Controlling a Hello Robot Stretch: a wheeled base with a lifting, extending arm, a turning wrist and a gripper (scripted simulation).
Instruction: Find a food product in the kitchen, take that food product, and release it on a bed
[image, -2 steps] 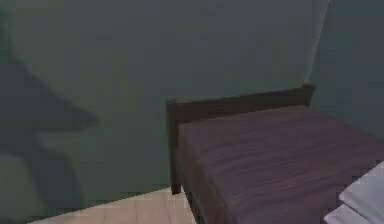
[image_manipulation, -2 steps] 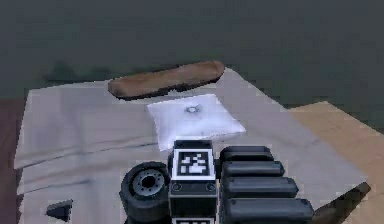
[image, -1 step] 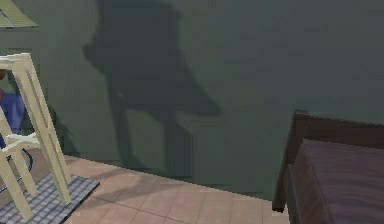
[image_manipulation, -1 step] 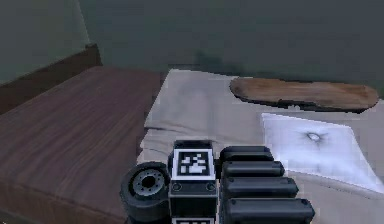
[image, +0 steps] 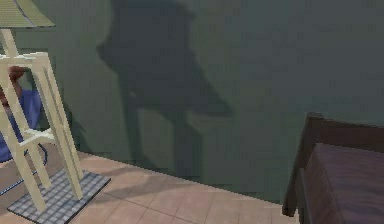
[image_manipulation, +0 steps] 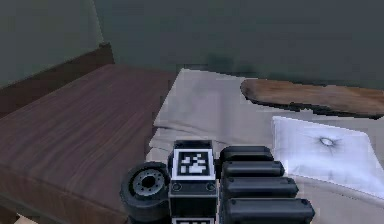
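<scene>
My pincer (image_manipulation: 148, 190) shows at six o'clock with the bed (image_manipulation: 70, 130) behind it. I cannot tell how wide it stands or whether it holds anything. At two o'clock from it, a long brown loaf-like thing (image_manipulation: 312, 95) lies on the pale sheet (image_manipulation: 215, 110), just beyond the white pillow (image_manipulation: 330, 150). Ahead, bare tiled floor (image: 190, 200) runs between a pale wooden stand (image: 40, 130) at nine o'clock and the bed's dark corner at four, ending at the green wall (image: 250, 90).

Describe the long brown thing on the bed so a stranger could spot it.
Start at the bed with its dark brown blanket. On the pale sheet, beyond the white pillow, lies the long brown thing. It alone is narrow and reddish-brown.
</scene>
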